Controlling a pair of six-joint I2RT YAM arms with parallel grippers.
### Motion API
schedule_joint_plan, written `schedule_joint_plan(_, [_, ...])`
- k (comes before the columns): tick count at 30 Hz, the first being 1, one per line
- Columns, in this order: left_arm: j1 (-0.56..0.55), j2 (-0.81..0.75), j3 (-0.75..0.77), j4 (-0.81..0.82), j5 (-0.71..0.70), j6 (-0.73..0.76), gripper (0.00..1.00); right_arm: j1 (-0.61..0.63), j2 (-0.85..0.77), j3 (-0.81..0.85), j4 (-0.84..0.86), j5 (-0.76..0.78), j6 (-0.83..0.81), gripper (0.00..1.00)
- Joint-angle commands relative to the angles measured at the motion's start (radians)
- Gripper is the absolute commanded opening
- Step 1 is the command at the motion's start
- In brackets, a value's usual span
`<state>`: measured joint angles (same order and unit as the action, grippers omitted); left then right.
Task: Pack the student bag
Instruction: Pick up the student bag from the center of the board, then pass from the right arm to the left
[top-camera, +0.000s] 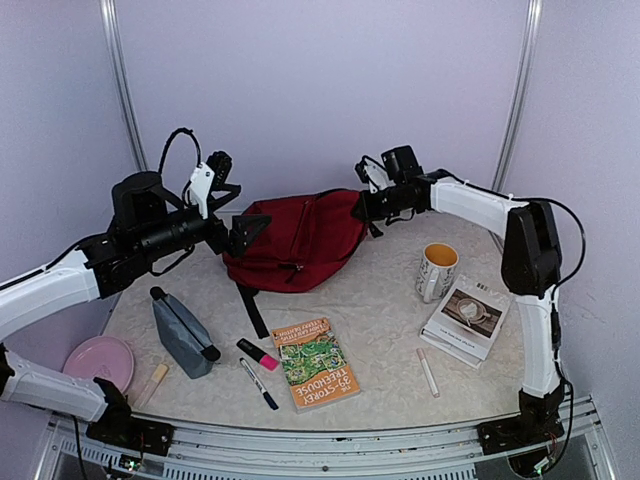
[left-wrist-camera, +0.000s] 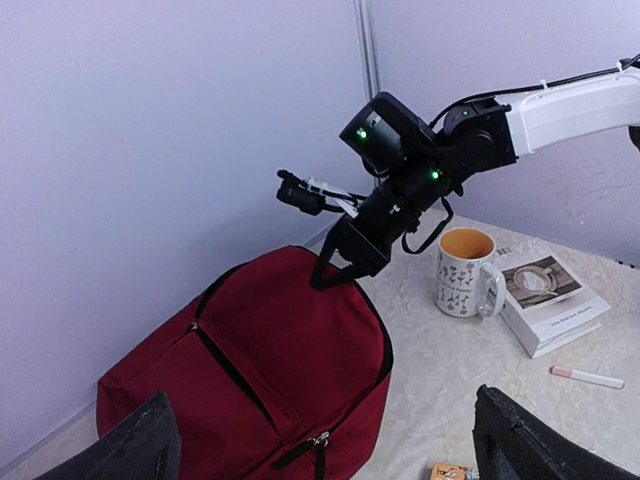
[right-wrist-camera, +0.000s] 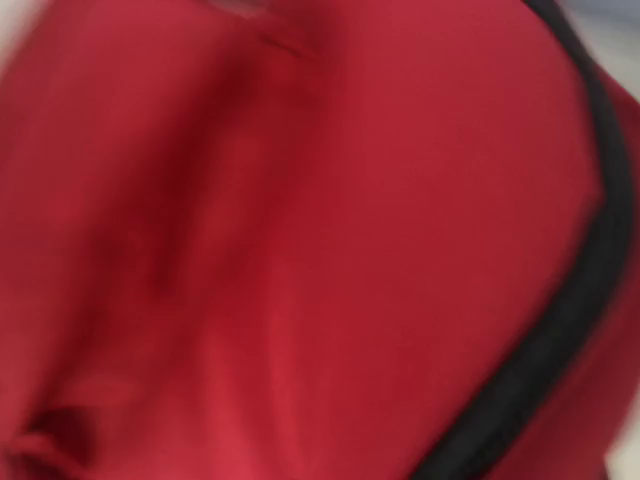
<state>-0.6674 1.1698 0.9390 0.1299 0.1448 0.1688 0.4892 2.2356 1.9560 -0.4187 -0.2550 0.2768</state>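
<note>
At table's rear centre, dark red fabric backpack (top-camera: 300, 240) is lying zipped. right gripper (left-wrist-camera: 335, 272) is pinching its top edge; left gripper (top-camera: 247, 233) is hovering alongside, spread wide. Opening step, I'd say: next calls for lifting the backpack by that edge.

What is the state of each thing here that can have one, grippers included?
student bag: lying on the table, front pocket zipped
right gripper: shut on the bag's top edge
left gripper: open, empty
mug: upright
orange book: closed, flat
white book: closed, flat
</note>
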Motion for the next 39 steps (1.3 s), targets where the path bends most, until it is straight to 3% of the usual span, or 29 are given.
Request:
schedule_joint_plan(1, [0.006,-0.092,0.003,0.025,0.134,0.037,0.98,0.047,-0.249,0.114,-0.011,-0.180,-0.182,0.00])
schedule_joint_plan(5, [0.003,-0.117,0.014,-0.006,0.128,0.066,0.93,0.073,-0.376,0.108,0.073,-0.305,-0.033,0.00])
schedule_joint_plan(10, [-0.057,-0.096,0.031,-0.117,0.146,0.149,0.91,0.162,-0.514,-0.118,0.508,-0.325,0.216,0.00])
schedule_joint_plan(15, [-0.143,-0.159,-0.088,-0.094,0.162,0.260,0.99,0.219,-0.519,-0.061,0.642,-0.404,0.259,0.00])
schedule_joint_plan(22, [-0.178,-0.193,-0.246,0.046,0.129,0.257,0.99,0.221,-0.489,-0.026,0.799,-0.616,0.382,0.00])
schedule_joint_plan(26, [-0.181,-0.172,-0.300,0.183,0.119,0.177,0.99,0.230,-0.479,-0.063,0.923,-0.632,0.482,0.00])
schedule_joint_plan(31, [-0.245,-0.132,-0.413,0.449,0.073,0.144,0.99,0.268,-0.462,-0.129,1.047,-0.547,0.524,0.00])
schedule_joint_plan(36, [-0.327,0.010,-0.455,0.746,-0.268,0.260,0.96,0.285,-0.413,-0.112,1.131,-0.539,0.594,0.00])
schedule_joint_plan(39, [-0.336,0.108,-0.417,0.838,-0.375,0.308,0.82,0.285,-0.401,-0.112,1.148,-0.545,0.618,0.00])
